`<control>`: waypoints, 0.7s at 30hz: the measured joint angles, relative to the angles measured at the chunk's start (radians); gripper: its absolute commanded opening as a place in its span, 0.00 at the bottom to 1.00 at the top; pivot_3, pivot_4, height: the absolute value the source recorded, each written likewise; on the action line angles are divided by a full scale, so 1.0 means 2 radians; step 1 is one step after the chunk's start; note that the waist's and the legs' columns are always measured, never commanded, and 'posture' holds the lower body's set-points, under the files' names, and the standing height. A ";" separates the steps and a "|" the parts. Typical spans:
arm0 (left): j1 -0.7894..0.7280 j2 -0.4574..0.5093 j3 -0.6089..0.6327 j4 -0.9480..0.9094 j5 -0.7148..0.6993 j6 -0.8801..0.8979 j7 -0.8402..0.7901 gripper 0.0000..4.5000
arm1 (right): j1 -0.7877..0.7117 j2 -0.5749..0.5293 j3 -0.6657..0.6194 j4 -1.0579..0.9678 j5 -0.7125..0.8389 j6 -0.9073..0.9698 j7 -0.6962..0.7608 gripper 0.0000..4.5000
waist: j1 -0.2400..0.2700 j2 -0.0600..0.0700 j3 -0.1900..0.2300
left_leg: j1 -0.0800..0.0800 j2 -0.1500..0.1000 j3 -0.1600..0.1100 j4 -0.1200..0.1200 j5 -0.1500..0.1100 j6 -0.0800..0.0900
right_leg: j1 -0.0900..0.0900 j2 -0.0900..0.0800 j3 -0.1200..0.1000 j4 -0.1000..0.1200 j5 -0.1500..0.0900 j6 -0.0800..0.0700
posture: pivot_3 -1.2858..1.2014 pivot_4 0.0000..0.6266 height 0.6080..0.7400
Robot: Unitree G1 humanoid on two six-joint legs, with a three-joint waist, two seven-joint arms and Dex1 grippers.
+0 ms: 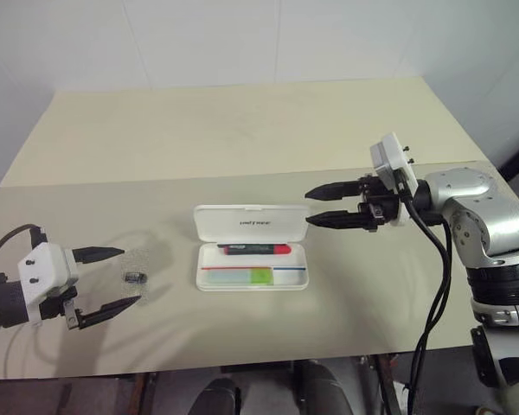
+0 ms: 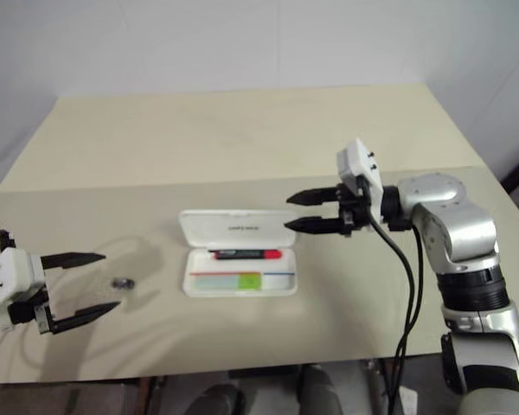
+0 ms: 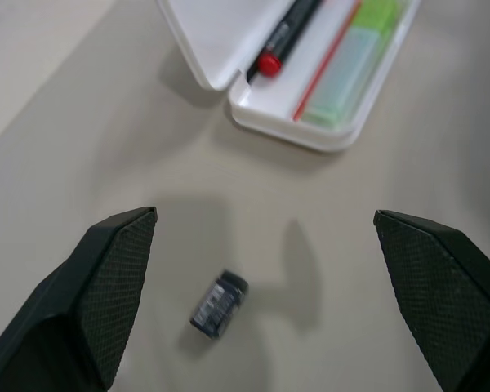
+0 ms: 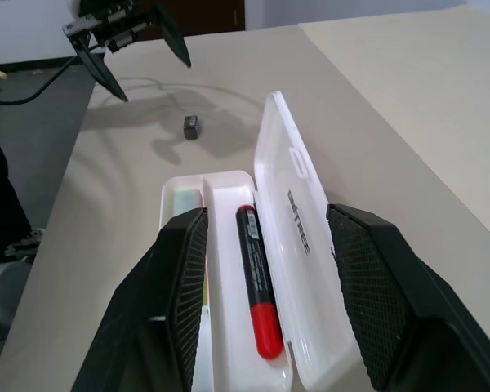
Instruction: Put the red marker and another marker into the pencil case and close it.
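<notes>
While the right gripper point(image 1: 327, 206) hangs empty with its jaws partly apart just beside the raised lid, the pencil case point(image 1: 252, 223) below it lies open, the red marker point(image 1: 254, 249) and the green marker point(image 1: 246, 276) already inside. Only closing remains, I judge: the lid must be pushed down toward the tray. Well away on the case's other side, the left gripper point(image 1: 109, 278) stands wide open near a small black object with a white label.

the white pencil case point(image 1: 251, 223) lies open on the table, lid tilted up at the far side. inside, the red marker point(image 1: 254, 249) lies lengthwise along the hinge side; the pale green marker point(image 1: 239, 276) lies in the near compartment.
</notes>
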 measured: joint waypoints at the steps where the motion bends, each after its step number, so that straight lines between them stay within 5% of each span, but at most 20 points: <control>1: 0.003 0.000 0.001 0.006 0.001 -0.003 -0.001 1.00 | 0.000 0.001 0.003 0.000 0.000 0.000 0.000 0.63 | 0.000 0.000 0.000 | 0.000 0.000 0.000 0.000 0.000 0.000 | 0.000 0.000 0.000 0.000 0.000 0.000 | 0.52 0.24 1.00; 6: 0.008 0.008 0.006 0.025 0.009 -0.020 -0.015 1.00 | 0.005 0.004 0.013 0.000 -0.002 -0.003 0.000 0.99 | -0.001 0.000 0.000 | 0.000 0.000 0.000 0.000 0.000 0.000 | 0.000 0.000 0.000 0.000 0.000 0.000 | 0.52 0.24 1.00; 21: -0.120 0.055 -0.086 0.224 0.081 -0.155 -0.046 1.00 | 0.039 0.006 0.011 -0.040 0.000 -0.022 -0.015 0.99 | -0.001 0.000 0.000 | 0.000 0.001 0.001 0.000 -0.001 0.000 | 0.000 0.000 -0.001 0.000 0.000 0.000 | 0.52 0.24 1.00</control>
